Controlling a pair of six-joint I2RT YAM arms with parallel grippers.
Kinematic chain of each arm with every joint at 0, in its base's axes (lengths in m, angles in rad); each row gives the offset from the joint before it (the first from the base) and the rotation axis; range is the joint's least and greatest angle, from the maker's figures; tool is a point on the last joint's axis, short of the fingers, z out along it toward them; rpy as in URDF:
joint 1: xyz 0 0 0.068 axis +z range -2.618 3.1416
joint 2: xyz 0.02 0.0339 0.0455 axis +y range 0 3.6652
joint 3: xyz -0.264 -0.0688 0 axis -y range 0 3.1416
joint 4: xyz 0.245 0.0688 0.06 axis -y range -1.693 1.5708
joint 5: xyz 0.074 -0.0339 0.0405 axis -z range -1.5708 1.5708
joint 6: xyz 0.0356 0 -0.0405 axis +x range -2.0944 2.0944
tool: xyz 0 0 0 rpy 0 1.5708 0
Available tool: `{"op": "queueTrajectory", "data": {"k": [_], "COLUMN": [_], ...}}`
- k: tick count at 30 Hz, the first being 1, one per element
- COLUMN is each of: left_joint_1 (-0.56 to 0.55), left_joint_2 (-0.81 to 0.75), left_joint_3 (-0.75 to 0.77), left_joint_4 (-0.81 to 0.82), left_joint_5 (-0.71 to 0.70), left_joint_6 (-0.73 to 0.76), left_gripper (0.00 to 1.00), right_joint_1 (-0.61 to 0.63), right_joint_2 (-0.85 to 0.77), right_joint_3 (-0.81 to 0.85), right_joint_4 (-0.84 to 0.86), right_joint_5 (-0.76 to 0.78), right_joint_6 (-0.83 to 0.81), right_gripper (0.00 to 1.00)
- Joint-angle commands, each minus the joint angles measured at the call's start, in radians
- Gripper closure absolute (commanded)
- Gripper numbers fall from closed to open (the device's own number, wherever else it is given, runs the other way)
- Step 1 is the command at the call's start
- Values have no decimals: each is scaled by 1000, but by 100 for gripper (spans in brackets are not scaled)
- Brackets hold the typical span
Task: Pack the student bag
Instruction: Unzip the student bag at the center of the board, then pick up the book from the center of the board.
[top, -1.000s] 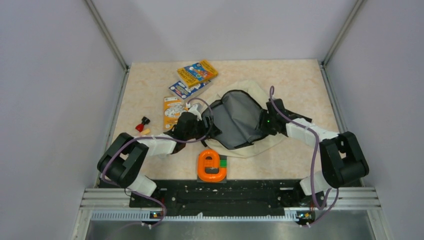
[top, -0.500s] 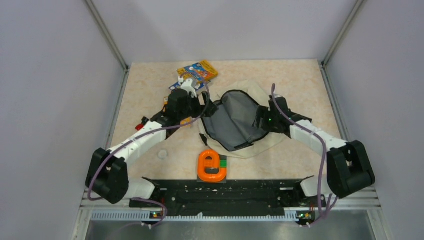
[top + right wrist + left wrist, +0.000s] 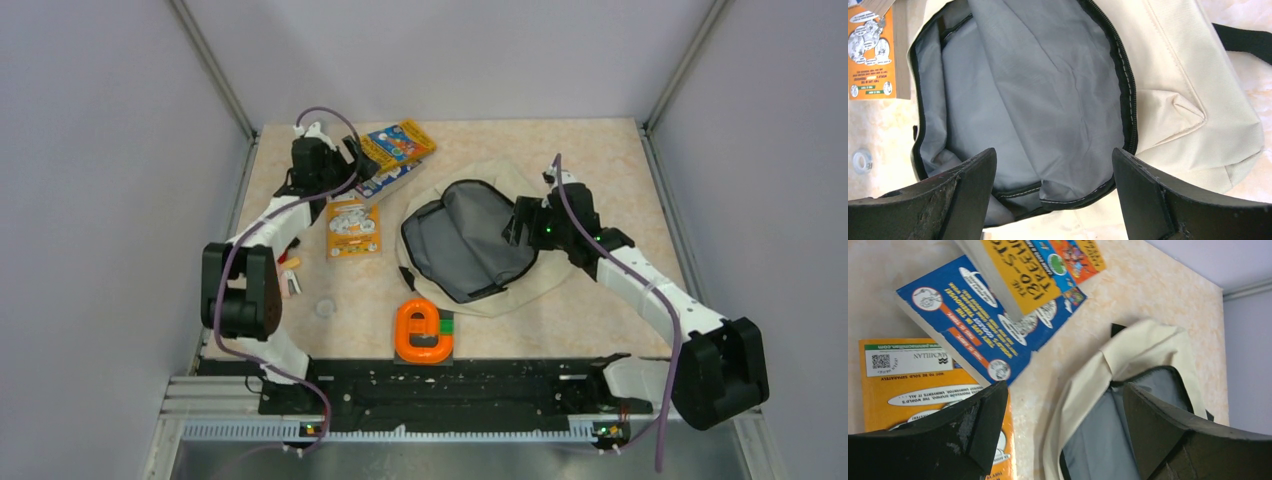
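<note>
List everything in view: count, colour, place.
cream fabric student bag: one, cream with grey lining, centre-right, open.
yellow paperback book: one, yellow, far left, atop blue book.
blue paperback book: one, blue, beneath it.
orange paperback book: one, orange, left of bag.
orange C-shaped plastic object: one, orange, near edge.
small tape roll: one, whitish, left of that.
beige marbled table: one, beige, underneath everything.
left end effector: one, black, open, by books.
right end effector: one, black, open, over bag.

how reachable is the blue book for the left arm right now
Probably yes: the left tool is open close by the blue book, with nothing between them. The yellow book lies partly on it, though, so lifting it alone could be awkward.
</note>
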Motion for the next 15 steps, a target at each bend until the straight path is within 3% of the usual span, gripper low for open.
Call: {"op": "queueTrajectory", "data": {"k": [1, 9, 15], "left_joint_1": [65, 152, 152], "left_joint_2": [111, 417, 573], "left_joint_3": [81, 270, 438], "left_joint_4": [186, 429, 383], "left_joint_5": [46, 141, 98], "left_joint_6": [-95, -221, -210], "left_gripper": [11, 17, 18], "right_joint_1": [-1, -1, 0], "right_joint_2": [-33, -38, -42], "right_joint_3": [46, 44, 35], "right_joint_4": [31, 34, 24], "right_joint_5": [-71, -99, -90], "right_joint_6": [-18, -24, -33], "right_gripper": [16, 16, 16]}}
